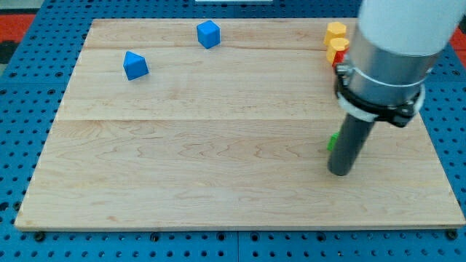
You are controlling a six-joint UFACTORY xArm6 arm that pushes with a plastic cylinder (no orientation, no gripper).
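My tip point(339, 172) rests on the wooden board point(218, 167) at the view's right, below the middle. A green block point(332, 143) peeks out from behind the rod on its left side, touching or almost touching it; most of it is hidden, so its shape is unclear. Two yellow blocks point(336, 31) point(337, 48) sit at the view's top right, with a sliver of a red block point(336, 65) just below them, partly hidden by the arm.
A blue cube-like block point(208, 34) lies near the board's top edge, left of centre. Another blue block point(135, 65), wedge-like, sits further left. A blue perforated table point(22, 109) surrounds the board.
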